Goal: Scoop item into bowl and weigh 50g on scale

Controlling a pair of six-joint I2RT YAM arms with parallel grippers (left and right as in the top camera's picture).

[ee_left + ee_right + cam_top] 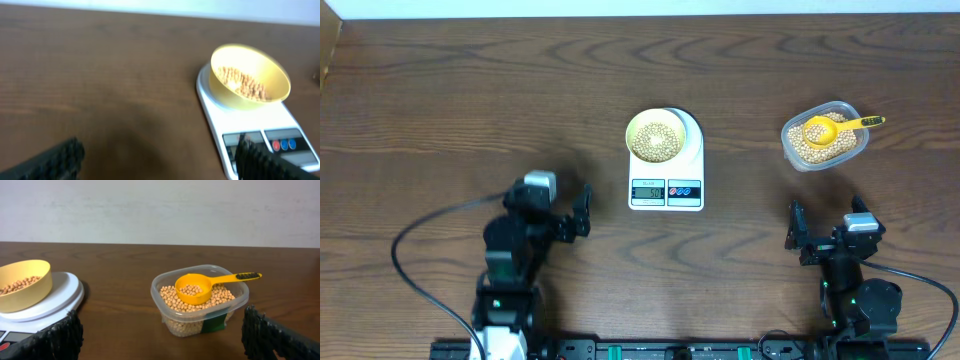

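Presently, both grippers are being held wide open, with nothing gripped. The left gripper [159,152] is being held well above the table [470,100], left of the scale [666,190]. The right gripper [162,341] is being held in front of the clear tub [155,287]. The bowl [30,287] is being carried on the scale's round platform, partly filled with beans [655,143]. More beans are being stored in the tub, well right of the scale, where the yellow scoop [220,280] is being rested, its cup filled.
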